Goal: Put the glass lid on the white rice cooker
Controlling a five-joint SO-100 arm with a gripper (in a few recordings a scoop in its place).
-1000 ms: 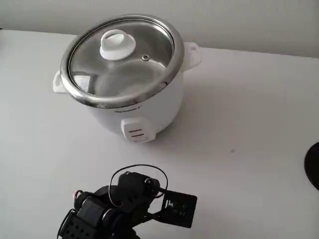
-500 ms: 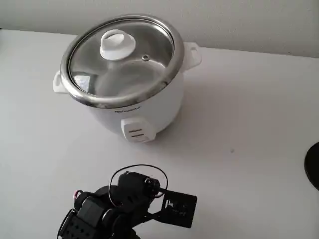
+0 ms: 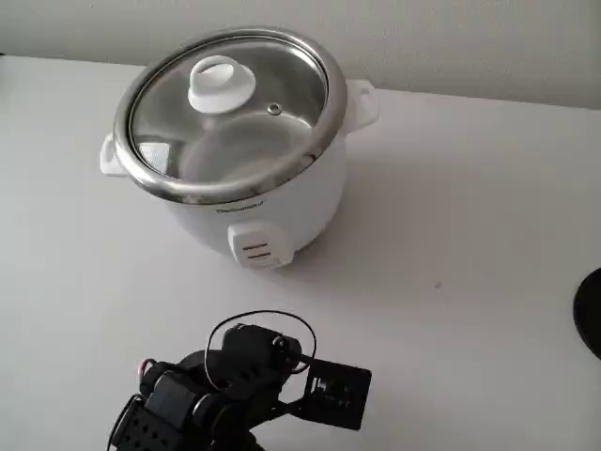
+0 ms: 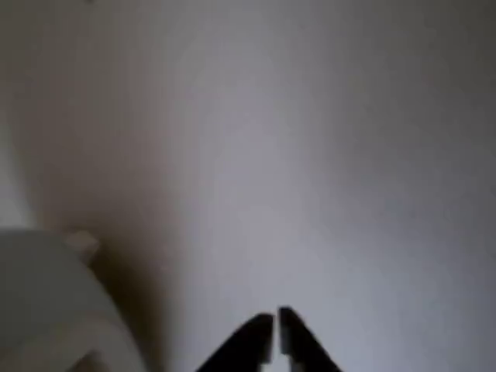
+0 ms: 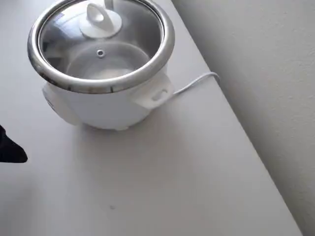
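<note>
The glass lid (image 3: 230, 113) with its white knob (image 3: 222, 84) rests level on the white rice cooker (image 3: 272, 202), its metal rim seated around the pot's mouth. From overhead, the glass lid (image 5: 101, 42) covers the white rice cooker (image 5: 106, 105) too. My black arm (image 3: 221, 390) is folded low at the bottom edge of the overhead view, well in front of the cooker. In the wrist view my gripper (image 4: 275, 329) is shut with nothing in it, over bare table, the cooker's white side (image 4: 46, 302) at lower left.
A white cord (image 5: 194, 82) runs from the cooker toward the table's edge by the wall. A dark round object (image 3: 590, 315) sits at the right edge of the overhead view. Open white table (image 3: 451, 235) lies to the cooker's right.
</note>
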